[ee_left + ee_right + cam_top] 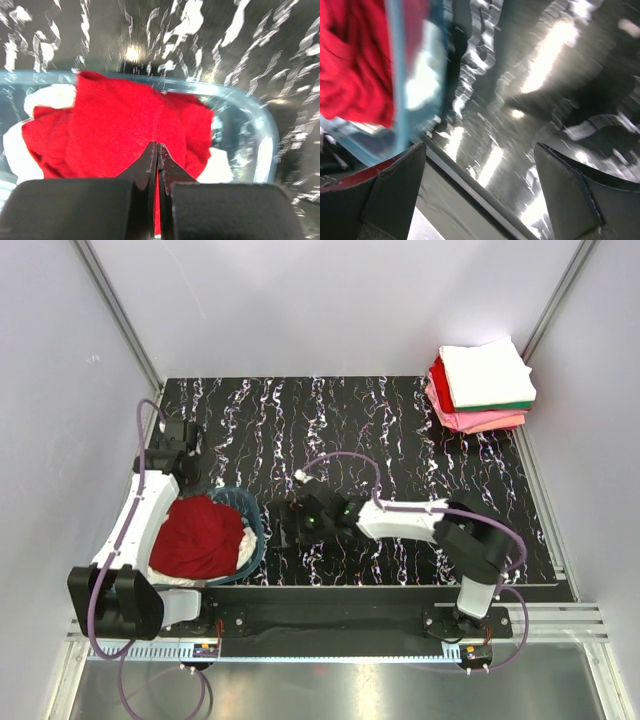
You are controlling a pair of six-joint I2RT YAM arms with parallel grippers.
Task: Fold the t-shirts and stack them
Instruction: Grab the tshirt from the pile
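Note:
A dark red t-shirt (200, 535) lies bunched on top in the teal tub (256, 525), with white cloth (245, 552) under it. In the left wrist view my left gripper (157, 145) is shut, its tips hovering above the red t-shirt (130, 120) and a strip of red showing between the fingers. My right gripper (288, 525) stands wide open just right of the tub, low over the table's front edge, with nothing between its fingers (395, 185). A folded stack of t-shirts (485, 380), white on top over green, pink and red, sits at the far right corner.
The tub rim (240, 97) curves past the shirt, and its wall (395, 75) stands close beside the right gripper's left finger. The black marbled table (400, 440) stretches between the tub and the stack. A metal rail (350, 640) runs along the front edge.

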